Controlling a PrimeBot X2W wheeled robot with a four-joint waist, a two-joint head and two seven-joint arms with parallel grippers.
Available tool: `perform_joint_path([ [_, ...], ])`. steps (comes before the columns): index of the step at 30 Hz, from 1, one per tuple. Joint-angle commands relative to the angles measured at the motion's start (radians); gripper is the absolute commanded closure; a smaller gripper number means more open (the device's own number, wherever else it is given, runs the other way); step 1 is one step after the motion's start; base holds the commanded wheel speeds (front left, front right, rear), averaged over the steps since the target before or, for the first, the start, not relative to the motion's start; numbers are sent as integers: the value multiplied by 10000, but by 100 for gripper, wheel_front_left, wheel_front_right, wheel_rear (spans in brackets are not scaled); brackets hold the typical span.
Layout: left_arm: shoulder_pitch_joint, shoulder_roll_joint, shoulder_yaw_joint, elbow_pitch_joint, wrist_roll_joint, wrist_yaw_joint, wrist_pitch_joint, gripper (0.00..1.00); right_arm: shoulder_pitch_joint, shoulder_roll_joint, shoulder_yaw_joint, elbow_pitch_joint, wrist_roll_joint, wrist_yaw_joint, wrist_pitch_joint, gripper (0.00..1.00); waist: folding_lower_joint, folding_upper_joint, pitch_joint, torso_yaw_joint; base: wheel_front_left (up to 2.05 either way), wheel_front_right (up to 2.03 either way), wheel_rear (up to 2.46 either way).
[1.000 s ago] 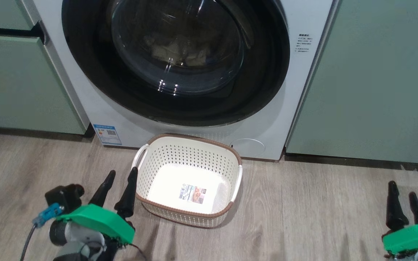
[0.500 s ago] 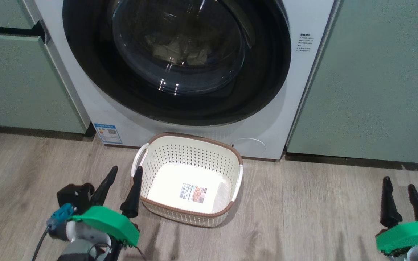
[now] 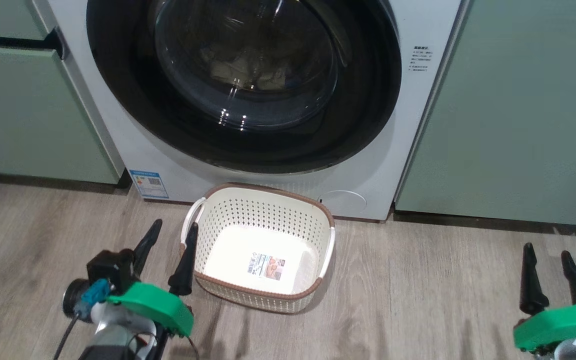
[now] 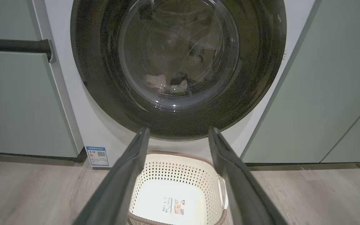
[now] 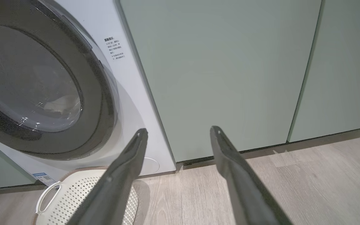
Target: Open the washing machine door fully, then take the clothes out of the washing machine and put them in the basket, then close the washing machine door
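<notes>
Head view: found washing machine door (image 3: pixel 243 75) shut, left gripper (image 3: pixel 175 225) and right gripper (image 3: pixel 547 250) spread, empty. Likely to clip basket (image 3: pixel 263 189) rim when raising left gripper doorward.

The right claw (image 5: pixel 178 129) is gaping before the green cabinet (image 5: pixel 230 72), the closed washing machine door (image 5: pixel 100 93) sitting at ten o'clock, the basket (image 5: pixel 70 192) at eight.

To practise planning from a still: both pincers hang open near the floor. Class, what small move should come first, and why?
Probably raise the right pincer toward the right edge of the door, the side nearest it: the door looks shut, the clothes lie behind its glass, the basket holds no clothes, and this pincer is open and holds nothing.
</notes>
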State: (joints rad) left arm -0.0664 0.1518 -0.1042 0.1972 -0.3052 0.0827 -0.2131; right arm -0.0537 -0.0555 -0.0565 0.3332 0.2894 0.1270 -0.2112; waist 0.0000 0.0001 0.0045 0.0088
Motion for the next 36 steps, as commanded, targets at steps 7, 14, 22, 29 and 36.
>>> perform_joint_path([
  [7,-625,328,198,-366,934,179,-347,0,-692,-61,231,-232,-864,35,-366,0,0,-1,-11,12,0,0,0],
  [14,-643,352,179,-382,1391,273,-486,0,-704,-57,190,-219,-1272,37,-505,0,0,-1,-27,5,0,0,0],
  [22,-657,302,224,-304,1252,272,-486,0,-658,-20,160,-213,-919,37,-506,0,0,-1,-39,-4,0,0,0],
  [29,-675,291,266,-256,1157,261,-486,0,-628,0,133,-218,-838,37,-506,0,0,-1,-47,-9,0,0,0],
  [36,-686,282,266,-223,1112,275,-486,0,-616,13,151,-205,-825,37,-506,0,0,-1,-54,-14,0,0,0],
])
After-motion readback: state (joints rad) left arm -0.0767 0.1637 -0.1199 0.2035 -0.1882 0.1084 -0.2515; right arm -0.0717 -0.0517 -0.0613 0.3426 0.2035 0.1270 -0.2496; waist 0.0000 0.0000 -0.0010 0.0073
